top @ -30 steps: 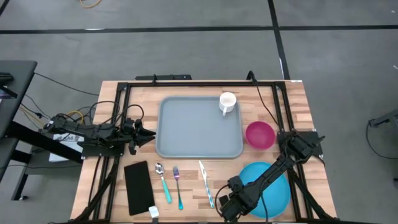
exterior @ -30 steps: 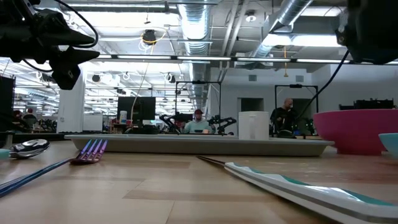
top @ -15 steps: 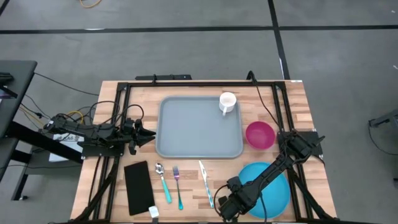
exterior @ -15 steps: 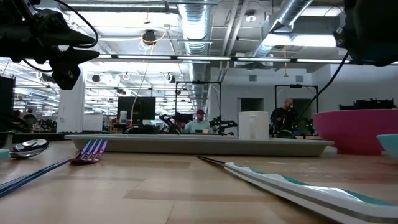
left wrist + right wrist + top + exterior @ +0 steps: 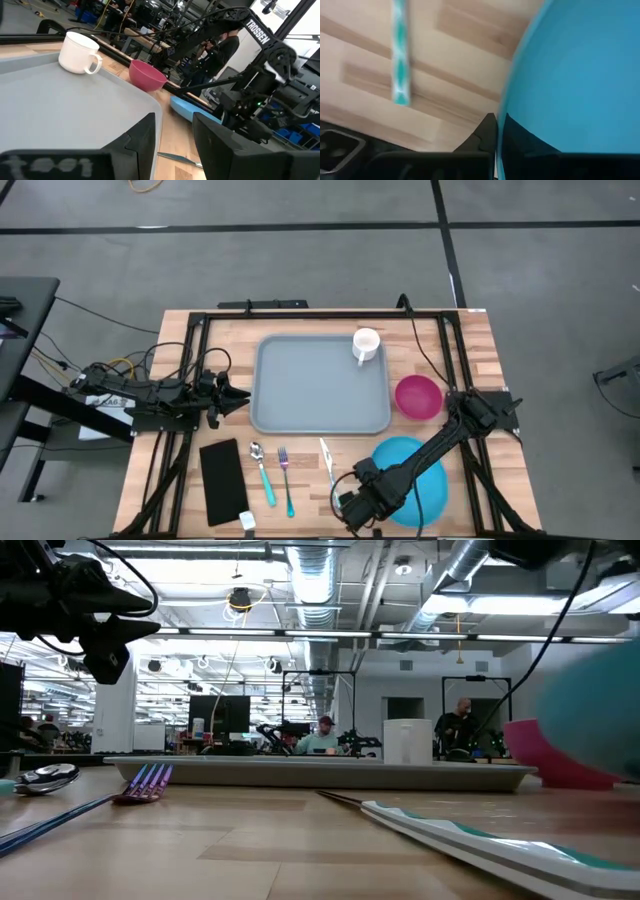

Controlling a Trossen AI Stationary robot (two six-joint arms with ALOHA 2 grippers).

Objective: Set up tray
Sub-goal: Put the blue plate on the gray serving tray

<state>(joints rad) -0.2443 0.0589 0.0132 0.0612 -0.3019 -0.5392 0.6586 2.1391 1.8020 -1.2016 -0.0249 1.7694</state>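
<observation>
The grey-blue tray (image 5: 320,385) lies flat at the table's middle, with a white mug (image 5: 366,345) standing in its far right corner. The round blue plate (image 5: 412,478) is near the table's near right edge, and my right gripper (image 5: 356,502) is shut on its left rim. In the low view the plate (image 5: 598,710) is a blurred teal shape raised at the right. My left gripper (image 5: 236,397) waits open just off the tray's left edge, pointing at it. In the left wrist view the tray (image 5: 60,105) fills the foreground. My right gripper holds the blue plate by its rim (image 5: 506,100) on the plate's near left side. The rim is pinched between the two fingers (image 5: 485,134). The fingers come from above, pointing almost straight down. The plate looks raised above the table in the low view.
A pink bowl (image 5: 418,396) stands right of the tray. A black napkin (image 5: 222,480), spoon (image 5: 262,470), fork (image 5: 287,478) and knife (image 5: 330,470) lie in a row near the near edge, left of the plate. A black frame (image 5: 300,315) runs round the table.
My right gripper has moved toward the table's left, taking the blue plate with it. The plate has shifted left, closer to the knife, and in the low view it has risen from a low edge at the right into a large blurred shape.
</observation>
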